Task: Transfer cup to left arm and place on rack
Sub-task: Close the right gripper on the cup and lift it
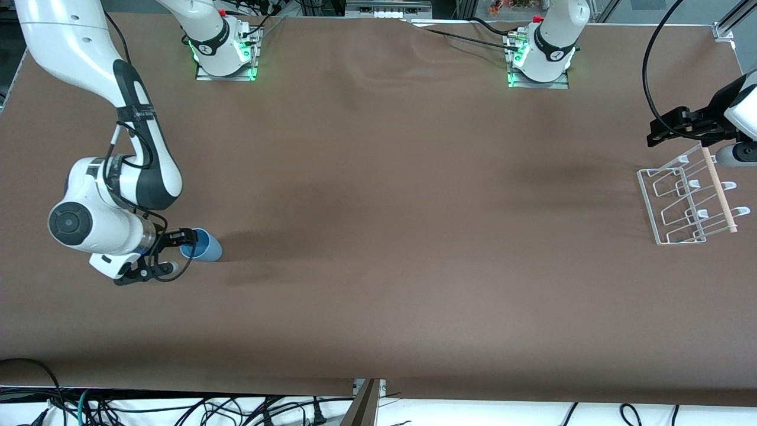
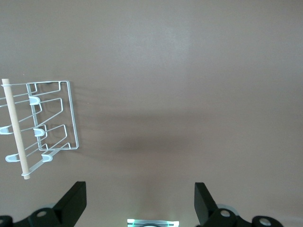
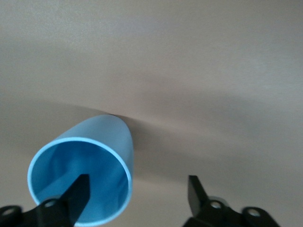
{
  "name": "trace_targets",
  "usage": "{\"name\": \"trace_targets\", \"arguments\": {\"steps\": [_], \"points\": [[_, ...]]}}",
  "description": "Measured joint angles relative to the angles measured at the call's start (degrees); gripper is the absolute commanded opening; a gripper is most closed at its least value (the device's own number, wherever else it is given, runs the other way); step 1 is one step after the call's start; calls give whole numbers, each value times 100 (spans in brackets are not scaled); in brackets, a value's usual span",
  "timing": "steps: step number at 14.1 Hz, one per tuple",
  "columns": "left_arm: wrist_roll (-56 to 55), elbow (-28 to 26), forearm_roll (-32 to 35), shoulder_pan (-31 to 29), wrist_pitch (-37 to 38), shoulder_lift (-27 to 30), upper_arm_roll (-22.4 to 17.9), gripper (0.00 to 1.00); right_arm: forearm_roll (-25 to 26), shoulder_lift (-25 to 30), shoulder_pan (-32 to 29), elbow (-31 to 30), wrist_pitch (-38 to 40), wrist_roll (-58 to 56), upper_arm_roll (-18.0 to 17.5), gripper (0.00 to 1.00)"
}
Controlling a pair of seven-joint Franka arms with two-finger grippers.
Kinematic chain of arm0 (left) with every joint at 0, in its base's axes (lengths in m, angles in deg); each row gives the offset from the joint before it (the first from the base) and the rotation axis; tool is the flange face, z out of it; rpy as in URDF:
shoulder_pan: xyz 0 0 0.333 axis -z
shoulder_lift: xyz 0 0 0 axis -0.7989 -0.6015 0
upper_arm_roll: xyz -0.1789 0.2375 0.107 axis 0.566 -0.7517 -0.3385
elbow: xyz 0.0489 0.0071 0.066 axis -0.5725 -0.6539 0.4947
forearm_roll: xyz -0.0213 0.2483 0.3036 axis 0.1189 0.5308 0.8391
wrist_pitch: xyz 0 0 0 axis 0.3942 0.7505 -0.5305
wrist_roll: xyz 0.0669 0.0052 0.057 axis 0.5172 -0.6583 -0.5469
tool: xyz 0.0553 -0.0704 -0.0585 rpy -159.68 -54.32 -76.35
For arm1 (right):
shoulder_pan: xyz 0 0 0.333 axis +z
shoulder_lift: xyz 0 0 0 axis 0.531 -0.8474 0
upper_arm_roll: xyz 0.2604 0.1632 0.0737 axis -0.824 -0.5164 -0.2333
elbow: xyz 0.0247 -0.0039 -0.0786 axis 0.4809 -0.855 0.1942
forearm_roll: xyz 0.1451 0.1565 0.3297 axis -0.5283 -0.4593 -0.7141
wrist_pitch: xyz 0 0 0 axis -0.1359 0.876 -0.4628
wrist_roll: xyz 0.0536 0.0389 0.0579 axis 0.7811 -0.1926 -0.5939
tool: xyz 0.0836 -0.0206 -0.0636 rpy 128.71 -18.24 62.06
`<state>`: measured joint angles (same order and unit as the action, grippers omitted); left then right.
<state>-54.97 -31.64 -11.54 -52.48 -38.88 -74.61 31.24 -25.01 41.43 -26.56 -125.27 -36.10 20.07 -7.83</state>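
Observation:
The light-blue cup (image 1: 201,245) stands upright on the brown table at the right arm's end, its open mouth toward my right gripper (image 1: 174,253). In the right wrist view the cup (image 3: 90,161) fills the lower part. My right gripper (image 3: 137,184) is open, with one finger (image 3: 78,189) in front of the cup's mouth and the other clear of the cup, over bare table. The white wire rack (image 1: 689,198) with its wooden rod (image 1: 718,189) stands at the left arm's end. My left gripper (image 1: 656,133) hangs open and empty above the rack (image 2: 47,118), and shows open in its own view (image 2: 139,189).
Both arm bases (image 1: 225,53) (image 1: 541,59) stand along the table's back edge with green lights. Cables hang below the table's front edge (image 1: 177,408). A black cable (image 1: 650,71) loops by the left arm.

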Motion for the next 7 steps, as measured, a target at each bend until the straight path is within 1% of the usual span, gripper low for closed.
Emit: {"name": "trace_targets", "arguments": {"steps": [1,3,4,7], "points": [[0,0,0,0,0,0,0,100,-36,-59,3,0,-38,0,-6,43],[0,0,0,0,0,0,0,100,-62,-156,3,0,-100,2,-9,5],[0,0,0,0,0,0,0,100,-93,-188,2,0,-115,9,-9,0],[0,0,0,-2,0,0,0,100,-492,-210,3,31,-117,10,-11,0]]}}
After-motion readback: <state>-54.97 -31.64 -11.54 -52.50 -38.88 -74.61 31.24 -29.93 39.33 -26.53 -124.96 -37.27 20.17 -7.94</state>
